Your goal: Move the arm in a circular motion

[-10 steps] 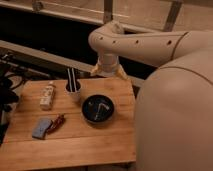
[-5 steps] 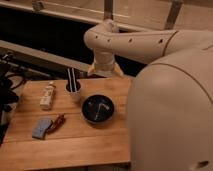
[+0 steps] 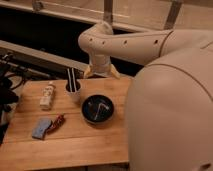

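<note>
The arm is cream-white, made of thick rounded segments with small dark holes. It fills the right side of the camera view, runs left to a bulbous joint and bends down. The gripper hangs at its narrow tip over the far edge of the wooden table, just behind a black bowl and right of a white cup. It holds nothing that I can see.
The white cup holds dark sticks. A white bottle lies at the left. A blue sponge and a red packet lie near the front left. Dark equipment stands left of the table.
The arm's joint and gripper have swung left, toward the cup, and the big near segment covers more of the right side.
</note>
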Controlling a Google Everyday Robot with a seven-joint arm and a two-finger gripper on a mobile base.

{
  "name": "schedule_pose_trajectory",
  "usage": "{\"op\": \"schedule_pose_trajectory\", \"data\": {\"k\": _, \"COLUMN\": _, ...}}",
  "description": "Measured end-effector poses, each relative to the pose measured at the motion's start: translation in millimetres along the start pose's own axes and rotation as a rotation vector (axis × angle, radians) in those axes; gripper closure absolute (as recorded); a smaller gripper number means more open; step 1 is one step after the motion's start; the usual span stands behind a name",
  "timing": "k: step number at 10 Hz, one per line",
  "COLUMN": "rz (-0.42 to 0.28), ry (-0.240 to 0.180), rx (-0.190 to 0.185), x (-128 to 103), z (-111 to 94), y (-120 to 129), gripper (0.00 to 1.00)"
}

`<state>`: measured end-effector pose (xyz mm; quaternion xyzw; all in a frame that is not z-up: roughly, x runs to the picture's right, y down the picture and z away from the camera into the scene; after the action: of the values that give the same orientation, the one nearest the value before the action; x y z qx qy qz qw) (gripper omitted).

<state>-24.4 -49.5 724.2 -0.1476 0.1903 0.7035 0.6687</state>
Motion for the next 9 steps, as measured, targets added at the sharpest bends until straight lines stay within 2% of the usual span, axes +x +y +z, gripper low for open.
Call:
{"op": "schedule_pose_trajectory", "data": {"k": 1, "rz": -0.019, "ry": -0.001, "rx": -0.008, "x": 9.0, "z": -1.2, "y": 11.6, "gripper": 0.04}}
{"op": "schedule_pose_trajectory", "data": {"k": 5, "rz": -0.018, "ry": -0.002, "rx": -0.008, "x": 30.1, "z": 5.4, "y": -3.2, "gripper": 0.04}}
{"op": "schedule_pose_trajectory", "data": {"k": 6, "rz": -0.014, "ry": -0.003, "rx": -0.007, "x": 31.9, "z": 4.4, "y": -8.1, "gripper": 0.04}}
{"op": "schedule_pose_trajectory", "data": {"k": 9, "rz": -0.029, "ry": -0.003, "rx": -0.017, "x": 30.8, "z": 7.7, "y": 2.9, "gripper": 0.04}}
